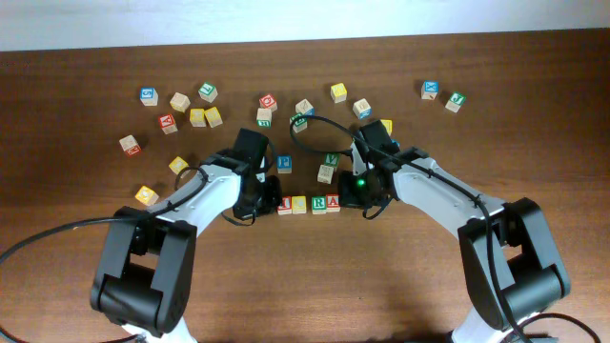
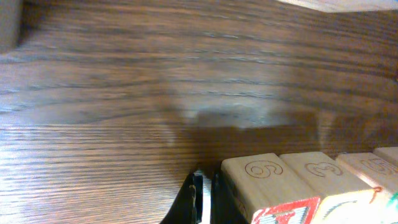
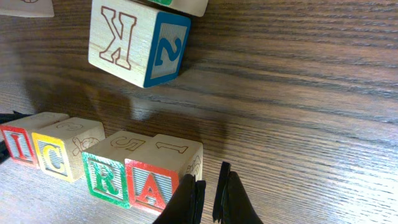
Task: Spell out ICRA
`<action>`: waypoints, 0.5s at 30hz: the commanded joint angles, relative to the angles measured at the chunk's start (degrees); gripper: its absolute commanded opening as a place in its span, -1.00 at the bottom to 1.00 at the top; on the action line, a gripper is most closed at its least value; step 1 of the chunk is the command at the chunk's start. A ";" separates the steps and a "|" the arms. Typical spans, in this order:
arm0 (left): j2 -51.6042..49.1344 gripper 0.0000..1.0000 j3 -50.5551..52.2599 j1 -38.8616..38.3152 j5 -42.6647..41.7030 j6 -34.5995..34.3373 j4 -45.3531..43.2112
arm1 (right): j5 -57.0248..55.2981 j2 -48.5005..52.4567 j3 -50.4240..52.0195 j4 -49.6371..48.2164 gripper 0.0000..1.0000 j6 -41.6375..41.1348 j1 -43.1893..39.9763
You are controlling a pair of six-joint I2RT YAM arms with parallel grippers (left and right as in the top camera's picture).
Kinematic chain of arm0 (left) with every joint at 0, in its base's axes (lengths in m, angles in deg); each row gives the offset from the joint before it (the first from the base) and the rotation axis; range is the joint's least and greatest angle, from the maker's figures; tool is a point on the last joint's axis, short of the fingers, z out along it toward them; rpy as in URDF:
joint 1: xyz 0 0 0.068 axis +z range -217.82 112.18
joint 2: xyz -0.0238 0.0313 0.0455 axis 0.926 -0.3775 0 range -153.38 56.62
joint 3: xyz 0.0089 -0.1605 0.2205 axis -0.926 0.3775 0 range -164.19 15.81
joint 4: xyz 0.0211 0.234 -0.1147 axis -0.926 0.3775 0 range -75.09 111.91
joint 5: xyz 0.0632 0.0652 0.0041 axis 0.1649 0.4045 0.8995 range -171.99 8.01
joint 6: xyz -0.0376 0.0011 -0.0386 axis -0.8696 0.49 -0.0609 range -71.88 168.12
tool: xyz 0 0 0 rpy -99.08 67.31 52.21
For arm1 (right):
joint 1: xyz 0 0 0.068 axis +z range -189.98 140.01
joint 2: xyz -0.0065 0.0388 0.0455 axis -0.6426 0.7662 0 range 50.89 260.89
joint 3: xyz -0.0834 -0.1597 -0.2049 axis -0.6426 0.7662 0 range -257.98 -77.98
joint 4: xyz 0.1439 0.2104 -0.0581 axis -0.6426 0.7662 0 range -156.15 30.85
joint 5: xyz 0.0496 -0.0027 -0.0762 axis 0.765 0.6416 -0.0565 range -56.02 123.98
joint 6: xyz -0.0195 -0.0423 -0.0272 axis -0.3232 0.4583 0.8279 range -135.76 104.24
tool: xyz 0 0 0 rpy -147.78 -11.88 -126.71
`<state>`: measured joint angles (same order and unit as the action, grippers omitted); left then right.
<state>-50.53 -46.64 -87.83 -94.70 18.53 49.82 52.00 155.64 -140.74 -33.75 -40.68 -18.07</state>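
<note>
ICRA row (image 1: 299,204) lying mid-table (image 1: 315,286), a gap between C and R, left gripper (image 2: 205,182) sitting closed and empty at its nine o'clock end, right gripper (image 3: 210,182) sitting closed, empty, at three o'clock.

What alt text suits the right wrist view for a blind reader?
Four wooden cubes in a row on a brown table read I, C, R, A. The right gripper, shut, is just beside the A; a K cube lies farther back.

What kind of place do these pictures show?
Probably a robot test bench: a wooden table, a left arm and a right arm, and scattered lettered cubes, four lined up as ICRA.
</note>
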 commanded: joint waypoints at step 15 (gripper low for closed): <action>-1.88 -0.99 0.76 -1.57 1.16 2.51 -2.36 | 0.90 0.74 0.42 0.39 -0.91 -7.17 3.21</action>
<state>-50.60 -46.64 -89.18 -93.82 20.06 48.16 51.02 155.75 -140.74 -33.86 -44.97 -16.24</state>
